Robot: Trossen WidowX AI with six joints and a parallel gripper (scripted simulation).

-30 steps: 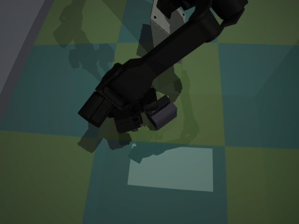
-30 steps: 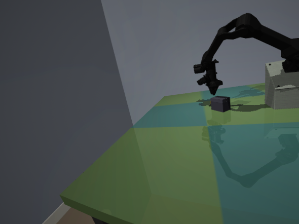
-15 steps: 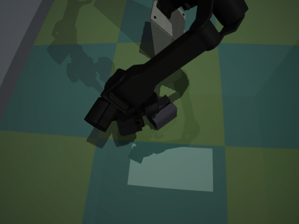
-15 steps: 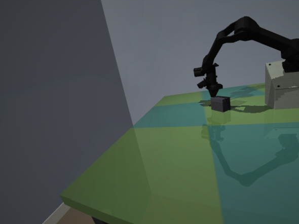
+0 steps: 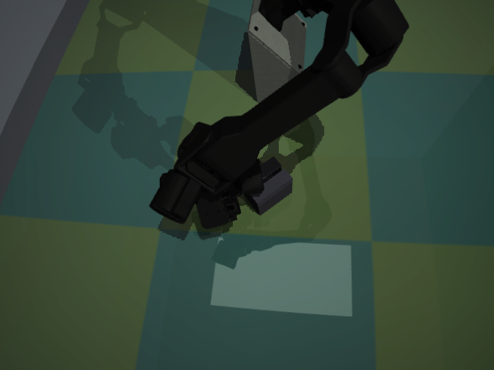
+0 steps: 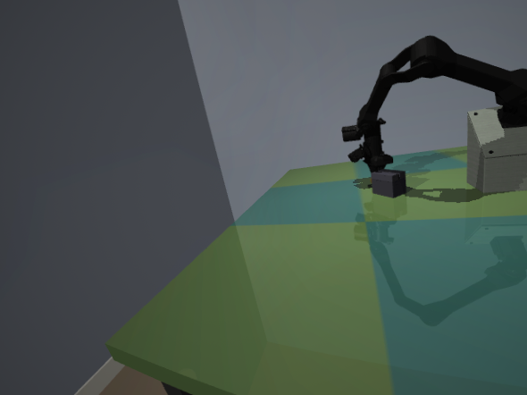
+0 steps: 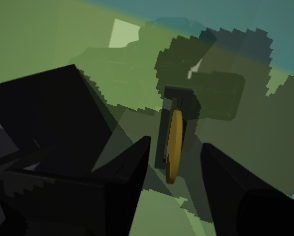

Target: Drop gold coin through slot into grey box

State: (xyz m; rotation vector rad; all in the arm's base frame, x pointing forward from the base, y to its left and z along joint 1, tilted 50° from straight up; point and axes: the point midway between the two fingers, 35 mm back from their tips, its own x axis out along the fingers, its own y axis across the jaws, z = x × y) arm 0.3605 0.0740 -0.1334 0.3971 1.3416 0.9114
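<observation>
The gold coin (image 7: 174, 150) stands on its edge in the dark-green holder (image 7: 179, 92) in the wrist view. My gripper (image 7: 175, 145) is open. In that view its two fingertips lie on either side of the coin, with gaps to both. The coin and holder are hidden by the arm in the top view and do not show in the exterior view. The closed grey box (image 5: 274, 192) (image 6: 388, 185) is close beside the gripper; it also shows as a dark block (image 7: 55, 107) at the left of the wrist view. Its slot is largely hidden by the arm in the top view.
The arm's light grey base block (image 5: 274, 69) (image 6: 505, 165) stands at the back. A pale rectangle (image 5: 293, 282) lies on the green and teal checkered table (image 5: 427, 293) (image 6: 304, 277). The arm's shadow falls around the holder.
</observation>
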